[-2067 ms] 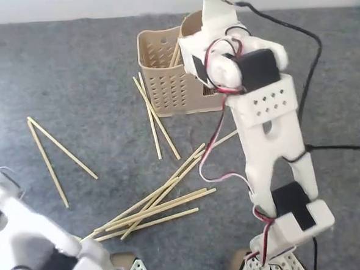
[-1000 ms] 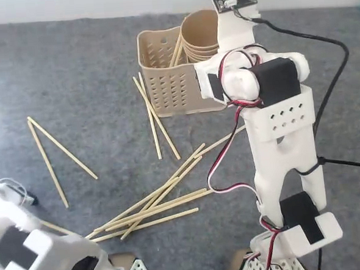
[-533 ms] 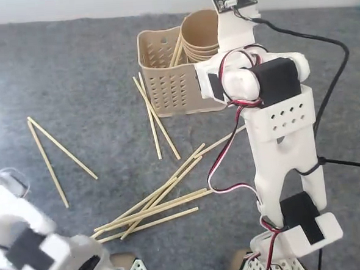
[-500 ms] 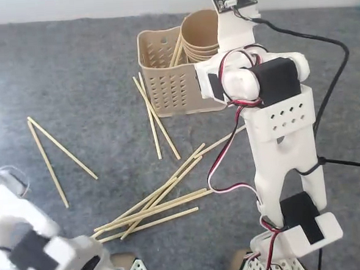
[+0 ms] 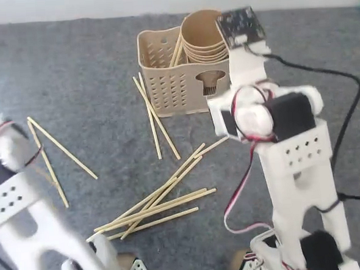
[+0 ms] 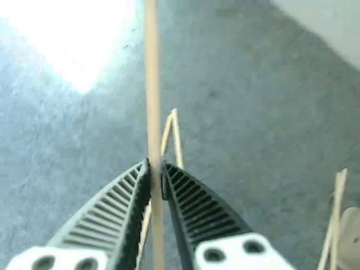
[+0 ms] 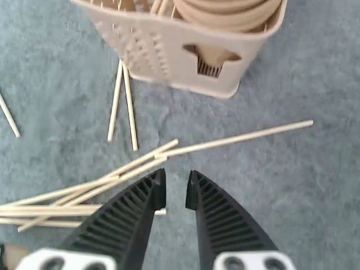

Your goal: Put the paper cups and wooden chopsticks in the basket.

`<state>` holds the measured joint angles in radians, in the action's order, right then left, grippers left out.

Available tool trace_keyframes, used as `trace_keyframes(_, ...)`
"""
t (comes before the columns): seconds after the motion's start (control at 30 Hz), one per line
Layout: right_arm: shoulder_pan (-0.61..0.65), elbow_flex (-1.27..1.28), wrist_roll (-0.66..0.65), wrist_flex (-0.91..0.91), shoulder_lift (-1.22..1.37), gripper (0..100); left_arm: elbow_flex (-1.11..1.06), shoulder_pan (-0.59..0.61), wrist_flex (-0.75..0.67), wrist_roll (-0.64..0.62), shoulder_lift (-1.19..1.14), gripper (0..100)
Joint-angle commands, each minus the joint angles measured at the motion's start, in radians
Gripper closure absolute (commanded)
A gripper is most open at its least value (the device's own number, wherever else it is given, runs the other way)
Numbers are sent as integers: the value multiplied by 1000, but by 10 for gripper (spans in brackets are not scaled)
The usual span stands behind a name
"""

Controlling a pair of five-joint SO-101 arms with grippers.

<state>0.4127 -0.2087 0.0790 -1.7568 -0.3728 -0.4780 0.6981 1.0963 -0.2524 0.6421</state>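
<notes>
1. Grey carpet (image 5: 71,62) is the work surface, with a pale wall strip (image 5: 98,2) at the back.
2. Right arm (image 5: 294,158) stands just beside the basket (image 5: 165,90). Left arm (image 5: 16,197) is at the near left corner, well apart from it.
3. Basket sits upright at the far middle, with cups (image 5: 202,32) stacked in its right part. A few sticks lean in beside them.
4. Loose chopsticks (image 5: 154,207) lie fanned on the carpet between the arms. Two more lie by the basket's front corner, and a V pair (image 5: 52,152) lies by the left arm.
5. Left claw (image 6: 156,169) is clamped tight on one stick (image 6: 150,79). It runs lengthwise with the fingers and pokes out past the tips, seemingly lifted, with the V pair on the carpet below.
6. Right claw (image 7: 175,188) is a narrow crack open and holds nothing, hovering over the fan's end. A long stick (image 7: 236,138) lies crosswise just ahead of its tips, with the basket beyond.
7. We judge the key relation to be this: the basket lies far across from the left claw, on the right arm's side. The held stick needs a long carry, then a tip-down into the basket.
</notes>
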Motion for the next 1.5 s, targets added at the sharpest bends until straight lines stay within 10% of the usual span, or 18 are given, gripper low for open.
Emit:
trace_keyframes(0.0,18,138,-17,-28,-101,920,111,-120,-109,-41,48,987)
trace_keyframes(0.63,105,984,-21,618,-166,923,-73,-700,-1246,222,5,987)
trace_keyframes(1.1,-217,1040,149,786,-166,920,292,-815,-1254,227,-537,987)
trace_keyframes(1.47,-243,1040,167,800,-166,920,406,-813,-1254,230,-778,963)
